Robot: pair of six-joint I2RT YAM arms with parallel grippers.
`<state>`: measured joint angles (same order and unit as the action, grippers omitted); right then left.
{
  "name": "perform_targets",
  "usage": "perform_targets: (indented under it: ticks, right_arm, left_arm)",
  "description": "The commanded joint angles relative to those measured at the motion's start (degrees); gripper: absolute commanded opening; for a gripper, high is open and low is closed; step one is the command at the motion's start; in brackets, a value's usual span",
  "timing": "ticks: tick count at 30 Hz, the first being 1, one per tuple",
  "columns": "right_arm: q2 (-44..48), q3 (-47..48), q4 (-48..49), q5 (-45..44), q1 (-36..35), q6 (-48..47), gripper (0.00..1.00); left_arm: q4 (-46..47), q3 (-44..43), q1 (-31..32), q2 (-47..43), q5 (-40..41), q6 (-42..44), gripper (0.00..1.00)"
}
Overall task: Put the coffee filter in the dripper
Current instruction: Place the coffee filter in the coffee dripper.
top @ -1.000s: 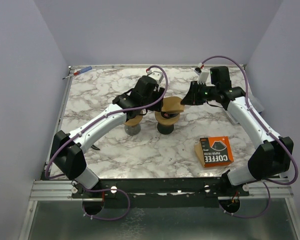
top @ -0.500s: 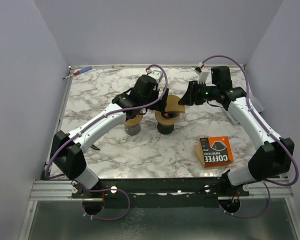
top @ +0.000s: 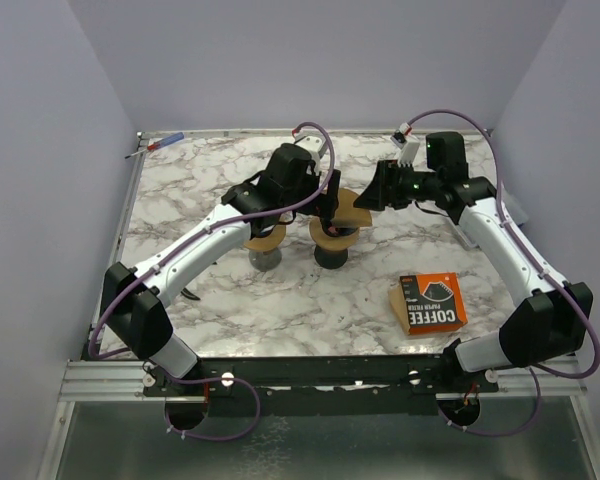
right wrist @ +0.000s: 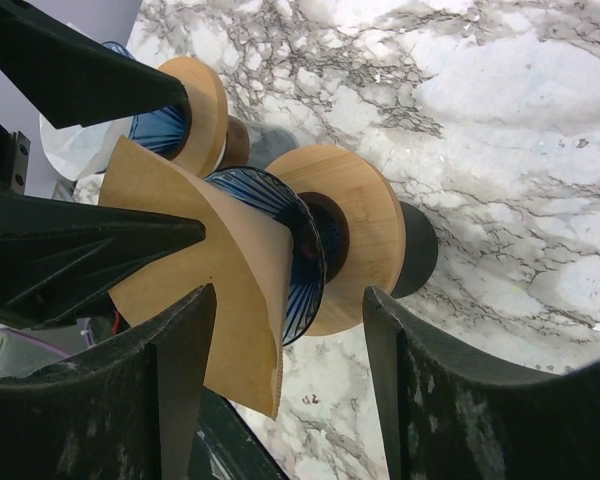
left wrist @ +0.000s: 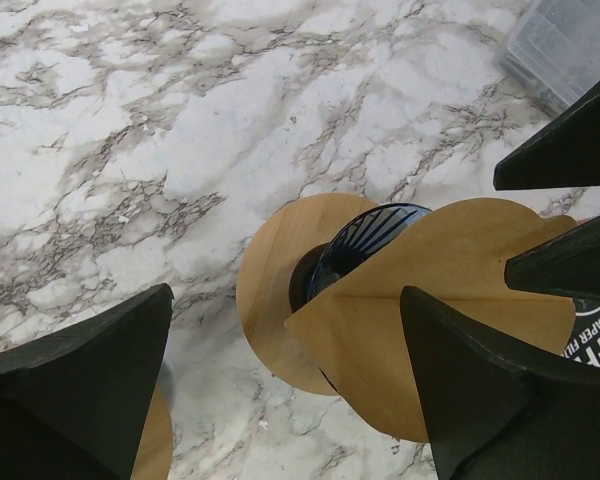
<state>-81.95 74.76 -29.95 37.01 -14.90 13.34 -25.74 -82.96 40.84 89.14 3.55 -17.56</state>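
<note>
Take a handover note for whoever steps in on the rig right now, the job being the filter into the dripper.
Left gripper: open, over the dripper.
Right gripper: open, facing it from the other side.
Filter: folded, leaning across the dripper's rim, not down in the cone. I cannot tell whether any finger touches it.
Done: the filter is at the dripper.
Left: spread it and seat it in the cone.
Also there: a second dripper under the left arm, and the filter box by the right arm.
</note>
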Motion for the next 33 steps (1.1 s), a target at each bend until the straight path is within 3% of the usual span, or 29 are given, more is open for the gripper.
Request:
perform_targets:
  ticks: [1, 8, 15, 21, 25, 33]
  right_arm:
    - [0.76, -0.66, 1.99, 2.65, 0.31, 0.76, 0.65]
    - [-2.79, 3.62, -0.34, 2.91, 0.23, -1.32, 0.64]
    - [-6.15, 9.53, -5.39, 0.26, -2.08, -3.47, 0.62]
    - [-9.14, 12.30, -9.03, -1.86, -5.33, -4.78, 0.61]
    - [-9.19, 10.11, -8.38, -1.77, -7.40, -3.79, 0.61]
    - [-8.47, 6.90, -5.38, -1.57, -8.20, -1.15, 0.61]
  left_arm:
    - [0.78, -2.11, -0.33, -1.61, -3.29, 0.56, 0.97]
    - [0.78, -3.18, -0.13, -4.86, -1.92, 4.71, 0.94]
    - [0.28, -5.63, 2.11, -6.49, -2.53, 7.27, 0.82]
    - [-1.73, -9.00, 8.07, -5.04, 0.48, 10.69, 0.68]
    - [-1.71, -8.96, 9.77, -3.71, 3.51, 8.49, 0.53]
    - [3.75, -3.17, 11.56, -1.19, 8.75, -0.08, 0.36]
